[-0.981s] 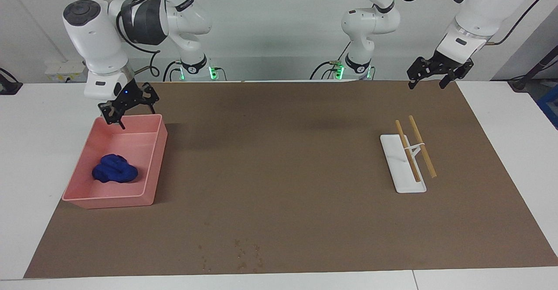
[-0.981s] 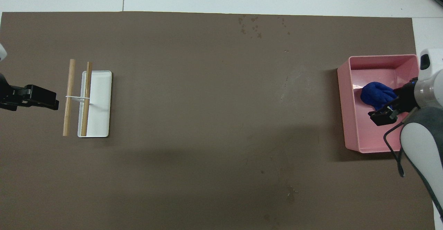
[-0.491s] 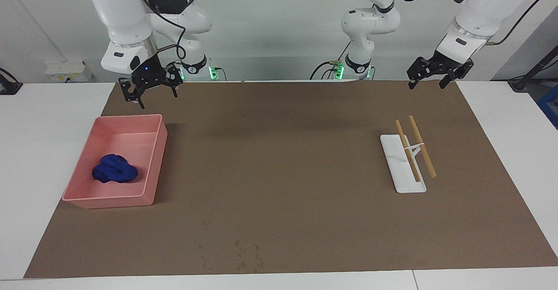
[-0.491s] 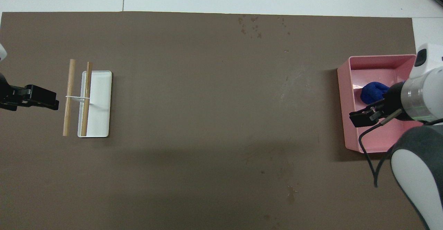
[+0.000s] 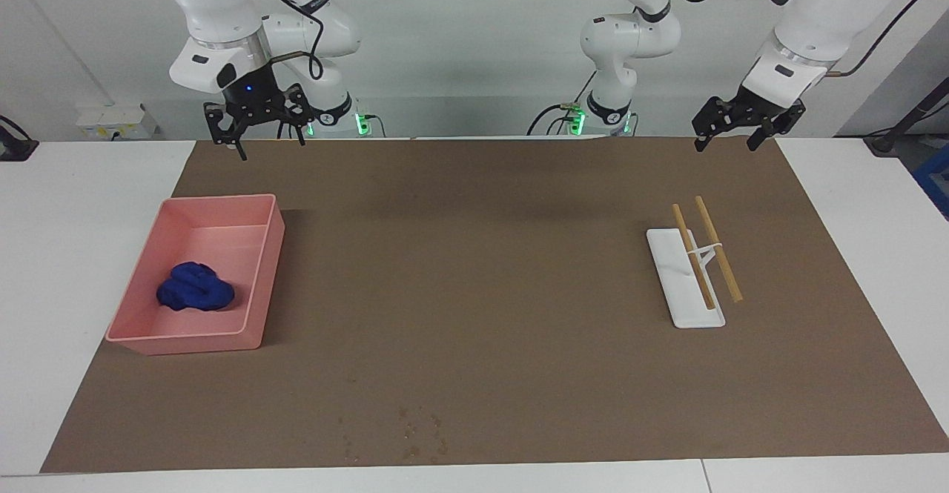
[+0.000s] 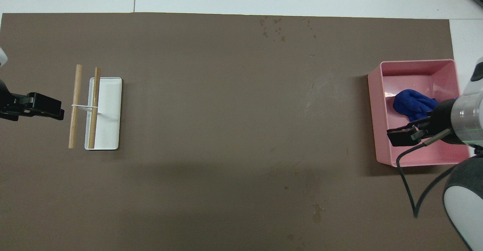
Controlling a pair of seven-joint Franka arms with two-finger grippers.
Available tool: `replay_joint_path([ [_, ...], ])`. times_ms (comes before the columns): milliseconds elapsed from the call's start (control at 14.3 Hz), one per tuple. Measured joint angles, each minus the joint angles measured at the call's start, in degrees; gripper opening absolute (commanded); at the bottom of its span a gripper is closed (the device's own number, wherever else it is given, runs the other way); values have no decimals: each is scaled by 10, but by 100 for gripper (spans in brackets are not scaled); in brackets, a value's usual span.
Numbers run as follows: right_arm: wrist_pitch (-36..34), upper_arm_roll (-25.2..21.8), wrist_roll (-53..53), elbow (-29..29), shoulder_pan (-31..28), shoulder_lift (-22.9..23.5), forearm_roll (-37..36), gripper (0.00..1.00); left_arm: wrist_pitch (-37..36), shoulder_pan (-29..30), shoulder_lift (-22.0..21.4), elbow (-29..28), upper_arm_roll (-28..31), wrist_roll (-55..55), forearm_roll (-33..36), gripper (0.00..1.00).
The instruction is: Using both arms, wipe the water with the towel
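Towel [image 5: 194, 296] is lying bunched in the pink tray [image 5: 265, 265] while the right gripper [image 5: 256, 128], jaws released, is hanging empty at its 12 o'clock, and the left gripper [image 5: 741, 127], jaws also released, is waiting at the rack's [image 5: 678, 285] 12 o'clock.

We saw a pink tray [image 5: 256, 285] at the right arm's end of the brown mat [image 5: 474, 293] and a white rack [image 5: 678, 285] bearing two wooden rods [image 5: 718, 248] at the left arm's end.

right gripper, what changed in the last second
The right gripper rose from just above the pink tray's robot-side rim and drew back toward its base; it now hangs empty and open high above the table. It neither took nor released anything. The towel stayed in the tray, and the left gripper, the white stand and the water drops are unchanged.
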Motion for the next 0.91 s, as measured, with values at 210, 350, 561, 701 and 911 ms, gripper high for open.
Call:
replay_joint_path([
  [210, -10, -2, 56, 3, 0, -2, 26, 100, 0, 0, 0, 0, 0, 0, 0, 100],
  [350, -22, -2, 104, 14, -1, -2, 42, 100, 0, 0, 0, 0, 0, 0, 0, 100],
  [561, -42, -1, 122, 59, -20, 14, 43, 100, 0, 0, 0, 0, 0, 0, 0, 100],
  [701, -66, -2, 128, 101, -28, 48, 43, 100, 0, 0, 0, 0, 0, 0, 0, 100],
  [911, -76, -2, 134, 119, -30, 78, 43, 100, 0, 0, 0, 0, 0, 0, 0, 100],
])
